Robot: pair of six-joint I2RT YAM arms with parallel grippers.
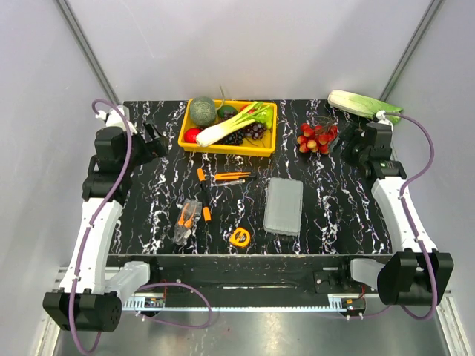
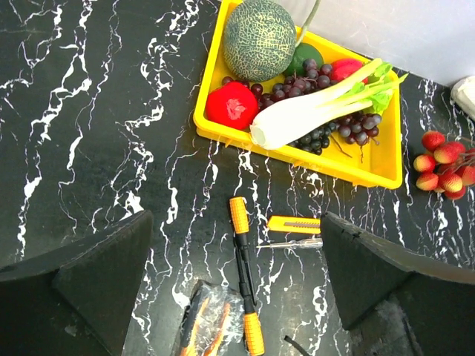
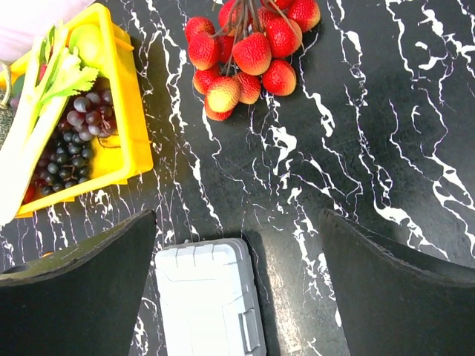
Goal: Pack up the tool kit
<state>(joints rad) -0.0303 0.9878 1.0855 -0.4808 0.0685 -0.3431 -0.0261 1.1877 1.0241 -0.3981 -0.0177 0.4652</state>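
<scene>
Position of the tool kit case [image 3: 208, 297]: flat and shut, beneath and slightly base-ward of the wide-open right gripper [image 3: 237, 215], long axis along that arm's reach; right arm nearer. Case: grey, rigid moulded plastic. Slim orange-and-black screwdriver [image 2: 245, 274] and bagged pliers [image 2: 208, 326] lie base-ward and to the right of the spread, empty left gripper [image 2: 236, 219].

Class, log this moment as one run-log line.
case: closed | pliers, tape measure: loose, left of case | left end effector: open | right end effector: open
</scene>
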